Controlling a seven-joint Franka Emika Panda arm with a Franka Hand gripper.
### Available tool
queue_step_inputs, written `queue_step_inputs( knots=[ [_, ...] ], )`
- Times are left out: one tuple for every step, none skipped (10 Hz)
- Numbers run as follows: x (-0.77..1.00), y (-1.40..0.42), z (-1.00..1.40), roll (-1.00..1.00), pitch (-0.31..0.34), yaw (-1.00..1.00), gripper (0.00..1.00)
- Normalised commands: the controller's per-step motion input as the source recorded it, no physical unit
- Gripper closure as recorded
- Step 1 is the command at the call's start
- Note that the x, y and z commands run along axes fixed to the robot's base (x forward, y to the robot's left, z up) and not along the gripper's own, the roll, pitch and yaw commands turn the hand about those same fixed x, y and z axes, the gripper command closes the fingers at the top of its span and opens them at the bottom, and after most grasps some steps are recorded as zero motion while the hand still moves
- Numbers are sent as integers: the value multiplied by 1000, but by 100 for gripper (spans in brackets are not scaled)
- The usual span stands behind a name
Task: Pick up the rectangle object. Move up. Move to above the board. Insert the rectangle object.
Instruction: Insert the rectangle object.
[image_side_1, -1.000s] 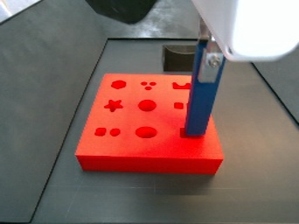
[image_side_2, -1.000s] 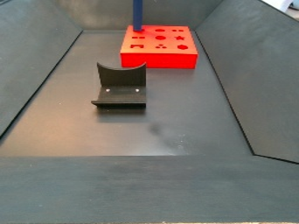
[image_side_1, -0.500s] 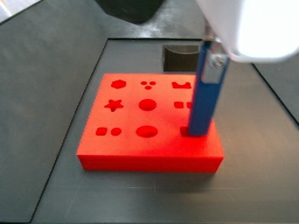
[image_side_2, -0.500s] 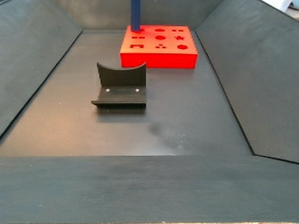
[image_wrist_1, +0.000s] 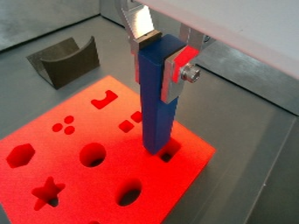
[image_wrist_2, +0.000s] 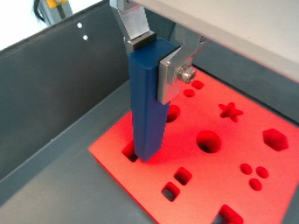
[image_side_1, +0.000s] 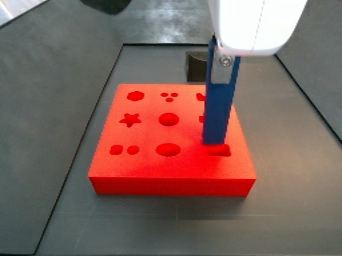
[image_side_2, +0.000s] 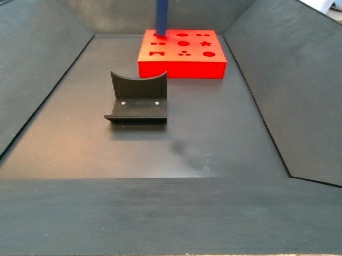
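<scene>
The gripper (image_side_1: 221, 62) is shut on the upper end of the rectangle object (image_side_1: 215, 105), a long blue bar held upright. Both wrist views show the silver fingers (image_wrist_1: 177, 68) clamped on the bar (image_wrist_1: 156, 101), and the gripper (image_wrist_2: 156, 57) on the bar (image_wrist_2: 145, 109). The bar's lower end meets the red-orange board (image_side_1: 147, 150) at a small rectangular hole (image_side_1: 222, 151) near the board's corner. I cannot tell whether the end is inside the hole. In a side view the bar (image_side_2: 160, 14) stands over the board (image_side_2: 187, 60) at the far end.
The dark fixture (image_side_2: 138, 98) stands on the grey floor in front of the board, and shows behind it in other views (image_side_1: 197, 66) (image_wrist_1: 63, 61). Sloping grey walls (image_side_2: 40, 90) enclose the floor. Other cut-outs, such as a star (image_side_1: 131, 120) and circles, cover the board.
The gripper and the blue bar have shifted a little sideways over the board. The small rectangular hole beside the bar's lower end now shows.
</scene>
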Motion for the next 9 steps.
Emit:
queue_step_inputs(
  knots=[
    [354, -157, -43, 0, 100, -31, 100],
    [160, -140, 0, 0, 43, 0, 100],
    [20, -54, 0, 0, 6, -46, 100],
    [0, -31, -11, 0, 0, 0, 100],
    [-220, 0, -137, 54, -51, 0, 100],
    [-114, 0, -54, 1, 0, 0, 100],
    [0, 0, -40, 0, 0, 0, 100],
    [0, -46, -26, 6, 0, 0, 100],
    [100, -374, -29, 63, 0, -106, 100]
  ],
)
